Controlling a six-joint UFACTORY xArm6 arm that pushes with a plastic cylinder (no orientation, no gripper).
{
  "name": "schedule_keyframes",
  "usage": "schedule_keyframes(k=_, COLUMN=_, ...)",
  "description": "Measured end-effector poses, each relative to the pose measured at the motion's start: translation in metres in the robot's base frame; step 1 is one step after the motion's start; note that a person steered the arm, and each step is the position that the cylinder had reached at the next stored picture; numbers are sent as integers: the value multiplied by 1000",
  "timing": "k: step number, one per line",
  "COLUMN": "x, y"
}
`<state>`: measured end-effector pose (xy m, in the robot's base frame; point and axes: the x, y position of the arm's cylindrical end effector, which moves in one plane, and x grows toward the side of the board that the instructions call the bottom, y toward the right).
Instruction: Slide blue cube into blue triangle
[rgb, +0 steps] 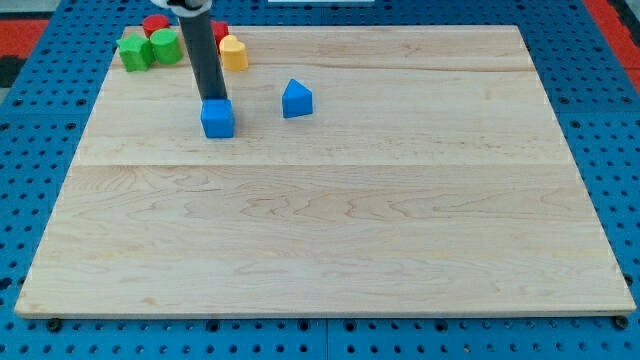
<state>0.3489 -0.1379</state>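
Observation:
The blue cube (217, 118) sits on the wooden board in the upper left part of the view. The blue triangle (296, 98) stands to its right and slightly higher, a gap of bare wood between them. My tip (211, 100) comes down from the view's top and ends right at the cube's top-left edge, touching or nearly touching it. The rod hides part of the blocks behind it.
A cluster of blocks sits at the board's top left corner: a green star-like block (134, 51), a green cylinder (165, 47), a red block (155, 24), another red block (220, 32) and a yellow block (233, 53). The board (330, 220) lies on a blue pegboard.

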Motion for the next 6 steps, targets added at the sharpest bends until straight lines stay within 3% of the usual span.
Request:
schedule_keyframes(k=1, x=21, y=-39)
schedule_keyframes(k=2, x=60, y=-24)
schedule_keyframes(k=3, x=42, y=28)
schedule_keyframes(k=4, x=28, y=15)
schedule_keyframes(k=5, x=39, y=-52)
schedule_keyframes(k=6, x=15, y=-36)
